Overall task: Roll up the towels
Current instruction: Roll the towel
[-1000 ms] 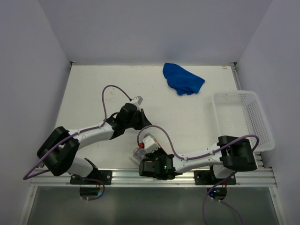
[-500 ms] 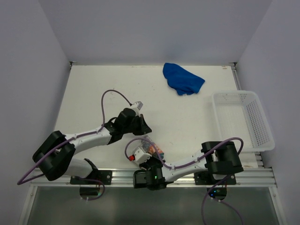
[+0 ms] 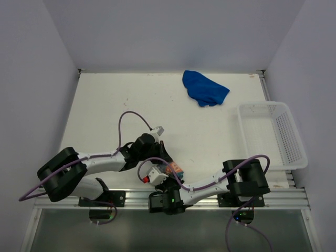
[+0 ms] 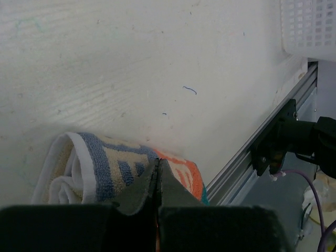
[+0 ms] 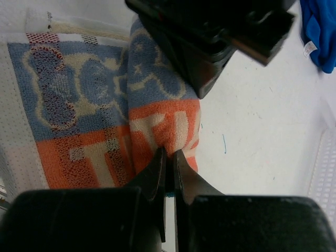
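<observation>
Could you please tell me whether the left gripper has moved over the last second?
Yes. The left gripper has come nearer the rail at the near edge, away from the blue towel.

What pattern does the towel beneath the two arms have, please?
The patterned towel is orange, grey-blue and white with block lettering, clearest in the right wrist view.

Looped terry towel (image 5: 84, 105) on matt, scuffed table (image 4: 131, 52).
</observation>
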